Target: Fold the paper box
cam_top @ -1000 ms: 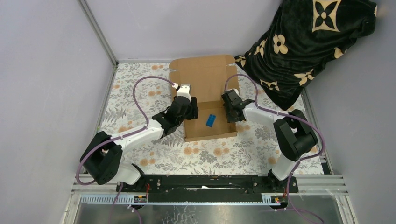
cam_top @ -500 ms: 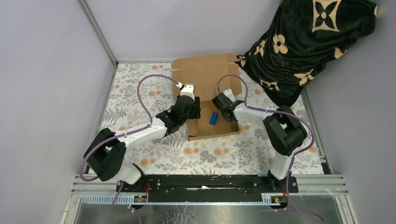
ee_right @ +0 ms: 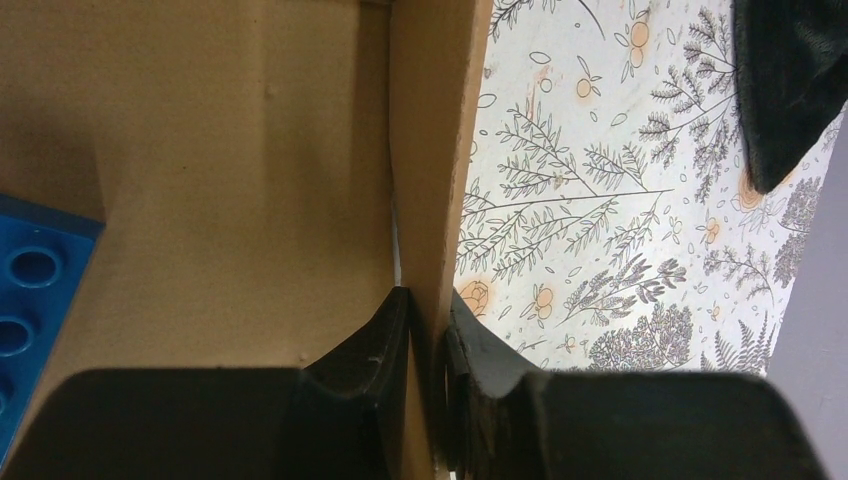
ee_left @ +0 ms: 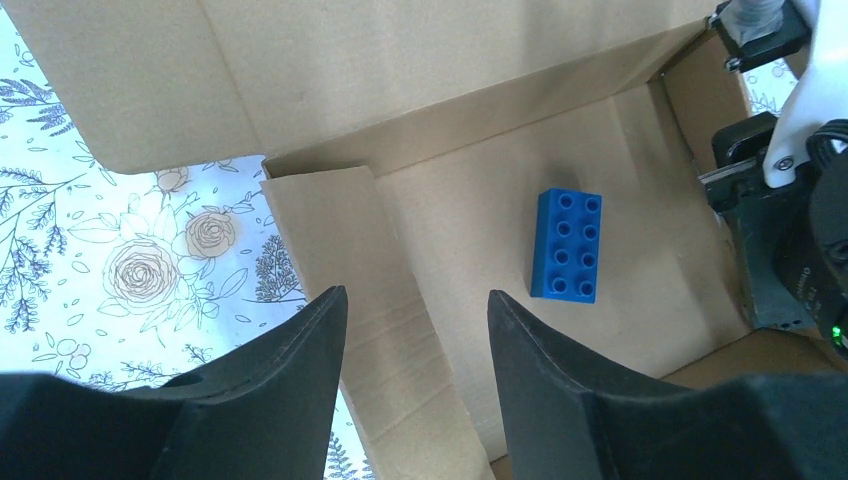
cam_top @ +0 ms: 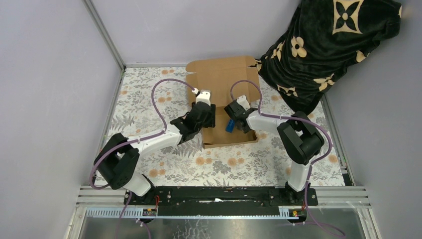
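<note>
The paper box (cam_top: 222,78) lies half formed mid-table, brown cardboard with its lid flap flat at the back. A small blue brick (cam_top: 230,125) sits inside its tray. My left gripper (cam_top: 207,119) is at the tray's left side. In the left wrist view it (ee_left: 417,297) is open, its fingers straddling the raised left side flap (ee_left: 365,290) without touching it. My right gripper (cam_top: 234,113) is over the tray beside the brick. In the right wrist view it (ee_right: 428,300) is shut on an upright cardboard wall (ee_right: 432,150), with the brick (ee_right: 35,290) at the left edge.
A black blanket with cream flowers (cam_top: 323,45) is heaped at the back right, touching the box lid's corner. A floral cloth (cam_top: 149,94) covers the table, with grey walls on the left and at the back. The right arm (ee_left: 790,250) shows at the right of the left wrist view.
My right gripper has turned and closed on the cardboard wall. The box has slid slightly right, and my left gripper has followed it, still open.
</note>
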{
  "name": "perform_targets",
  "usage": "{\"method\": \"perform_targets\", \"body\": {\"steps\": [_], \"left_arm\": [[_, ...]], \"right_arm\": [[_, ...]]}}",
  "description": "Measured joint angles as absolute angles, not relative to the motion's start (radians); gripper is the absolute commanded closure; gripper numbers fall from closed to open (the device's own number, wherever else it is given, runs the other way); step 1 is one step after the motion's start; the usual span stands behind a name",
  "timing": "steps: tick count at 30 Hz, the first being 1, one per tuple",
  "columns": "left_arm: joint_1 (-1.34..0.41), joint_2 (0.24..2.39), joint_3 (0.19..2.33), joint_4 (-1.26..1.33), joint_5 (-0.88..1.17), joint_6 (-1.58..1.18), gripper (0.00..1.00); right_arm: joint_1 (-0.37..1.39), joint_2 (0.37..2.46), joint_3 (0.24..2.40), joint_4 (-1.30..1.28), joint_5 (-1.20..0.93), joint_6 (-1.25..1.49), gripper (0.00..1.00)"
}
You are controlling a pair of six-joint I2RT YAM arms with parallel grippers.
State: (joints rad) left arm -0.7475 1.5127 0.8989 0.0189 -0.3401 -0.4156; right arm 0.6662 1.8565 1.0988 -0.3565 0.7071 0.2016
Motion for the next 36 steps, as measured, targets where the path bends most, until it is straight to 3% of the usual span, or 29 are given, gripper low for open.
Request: {"method": "perform_targets", "body": {"steps": [12,21,36], "left_arm": [[-0.755,1.538,0.902,-0.001,-0.341,-0.416,0.40],[-0.767,1.561,0.902,-0.002,-0.341,-0.416,0.40],[-0.773,1.560,0.902,-0.002,-0.349,-0.416,0.40]], "right_arm": [[0.669,1.863,1.070,-0.302,0.760,0.190,0.99],[0.669,1.843,1.035,-0.250,0.773,0.187,0.88],[0.673,1.885,1.101,-0.279,0.753,0.192,1.00]]}}
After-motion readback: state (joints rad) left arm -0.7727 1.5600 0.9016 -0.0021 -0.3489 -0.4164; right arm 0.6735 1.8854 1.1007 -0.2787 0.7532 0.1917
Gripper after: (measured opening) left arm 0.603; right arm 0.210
